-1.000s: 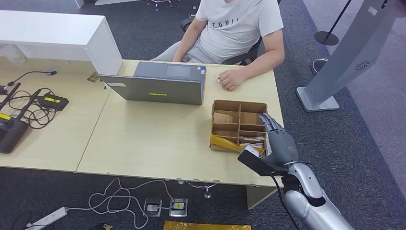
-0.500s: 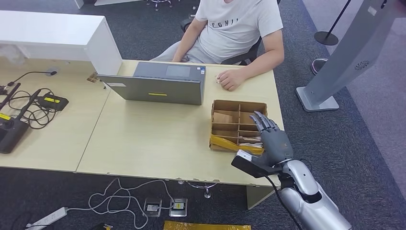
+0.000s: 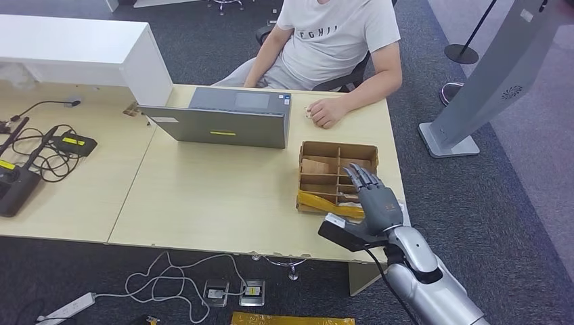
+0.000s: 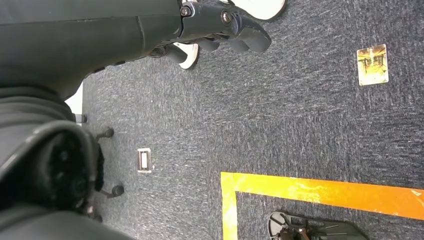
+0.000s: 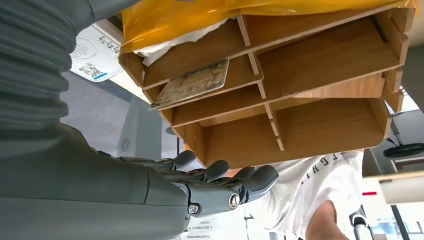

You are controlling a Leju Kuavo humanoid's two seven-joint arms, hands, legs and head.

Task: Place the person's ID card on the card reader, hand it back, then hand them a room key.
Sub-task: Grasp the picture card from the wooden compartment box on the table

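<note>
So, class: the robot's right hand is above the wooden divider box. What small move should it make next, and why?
Probably lower the right hand, which is open and empty, into the wooden box, towards the card lying in one compartment. The person's hand rests on the table, waiting.

Light wood desk (image 3: 216, 196) carries a grey laptop (image 3: 223, 118) at its far edge, lid partly down. A compartmented wooden tray (image 3: 336, 175) sits near the right edge, yellow bag (image 3: 325, 202) in its near compartments. A person's hand (image 3: 326, 112) rests on the far right corner. Adjoining left desk (image 3: 68, 189): black cables (image 3: 40, 152), black device (image 3: 13, 186).
</note>
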